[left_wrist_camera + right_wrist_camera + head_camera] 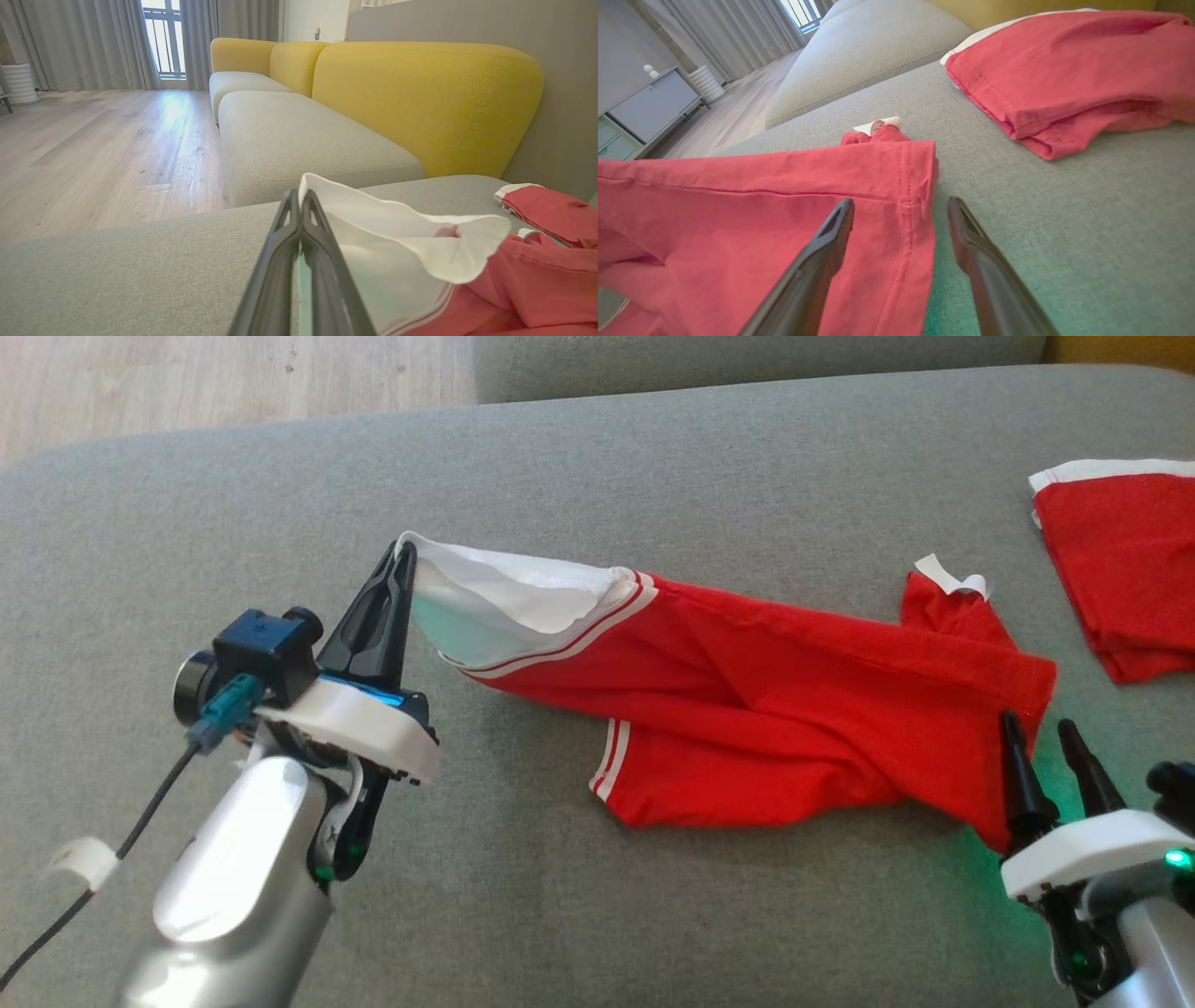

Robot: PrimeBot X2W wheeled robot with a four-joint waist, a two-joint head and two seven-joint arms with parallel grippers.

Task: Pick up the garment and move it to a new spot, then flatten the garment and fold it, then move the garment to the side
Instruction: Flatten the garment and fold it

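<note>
A red garment [766,709] with a white collar end and white stripes lies stretched across the grey cushion [560,457]. My left gripper [403,555] is shut on its white edge [373,219], lifting that end a little; in the left wrist view the closed fingers [299,261] pinch the white cloth. My right gripper [1041,728] stands open at the garment's right hem, one finger over the red cloth [784,224] and one finger [980,252] over bare cushion, with the hem [920,205] between them.
A second red garment [1120,560], folded, lies at the cushion's far right [1064,74]. Another grey seat with yellow backrests [420,98] stands beyond, and wooden floor [93,149] lies to the left of it.
</note>
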